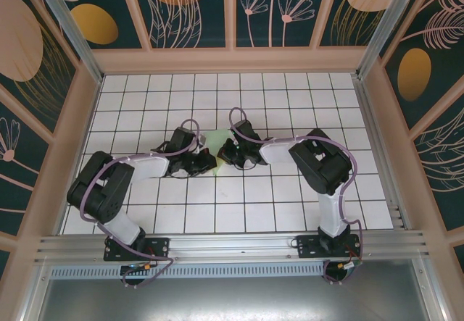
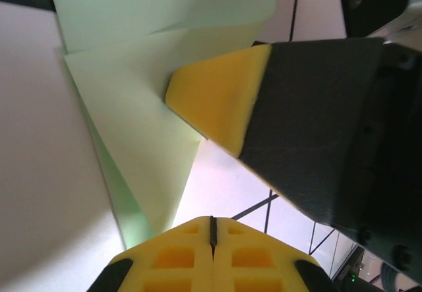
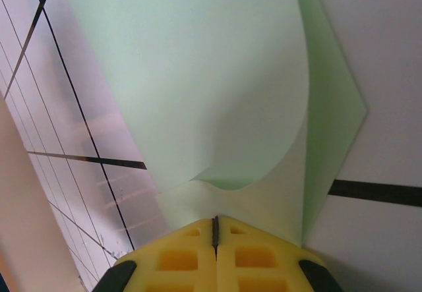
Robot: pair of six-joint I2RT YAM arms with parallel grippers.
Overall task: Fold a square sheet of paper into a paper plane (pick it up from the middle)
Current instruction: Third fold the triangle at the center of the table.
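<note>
Thin mint-green paper sheet [image 1: 215,139], partly folded, is being pressed mid-frame by the closed right gripper [image 1: 224,151]; the closed left gripper [image 1: 209,163] is being held just lower-left.

From above, the paper [image 1: 215,140] was mostly hidden between the left end effector [image 1: 209,160] and the right end effector [image 1: 224,151]. Both wrist views cut it off at the top edge. Its near edge lay hidden behind the right pads; whether the left pinched its tip was unclear.
</note>
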